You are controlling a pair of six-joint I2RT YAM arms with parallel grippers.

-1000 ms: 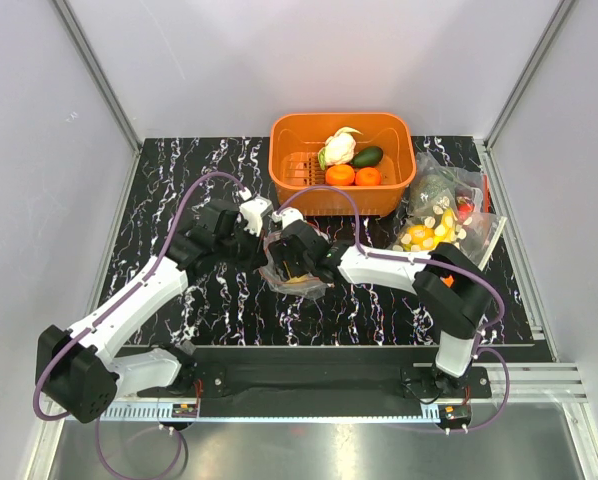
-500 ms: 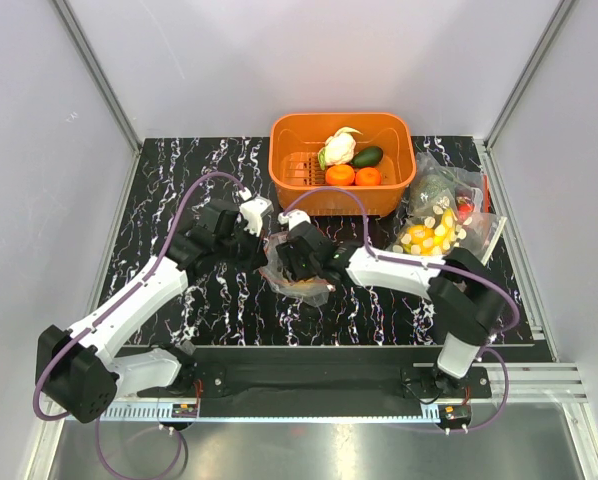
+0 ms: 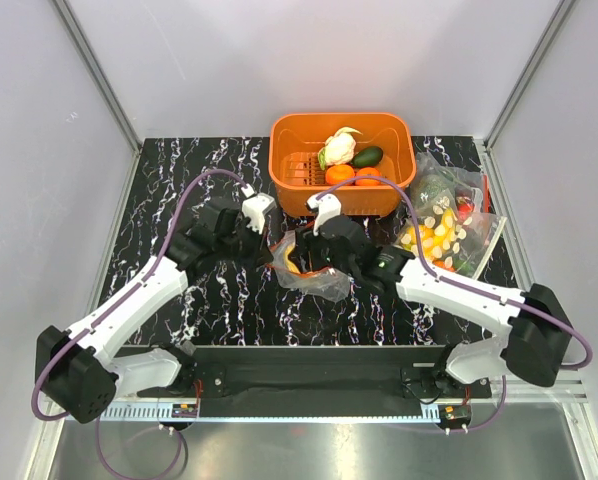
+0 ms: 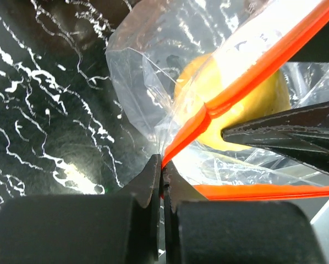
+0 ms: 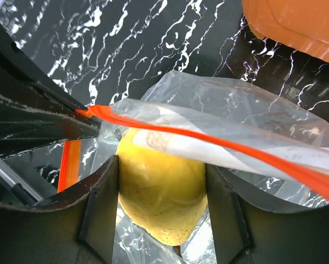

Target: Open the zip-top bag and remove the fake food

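Pinching the red-orange zip strip (image 4: 247,78) in its closed left tool (image 4: 162,168), the robot holds the mouth of the zip-top bag (image 3: 319,282) apart at the overhead frame's centre, below the orange basket (image 3: 341,119), so the right tool (image 5: 162,212), reaching inside, clasps the yellow fake fruit (image 5: 158,179) between its fingers.

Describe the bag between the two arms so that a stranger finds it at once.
Find the orange basket at the table's back. Just in front of it is a clear crinkly zip-top bag. Unlike the full clear bags to the right, it shows a yellow piece inside, and the left tool pinches its red-orange zip strip.
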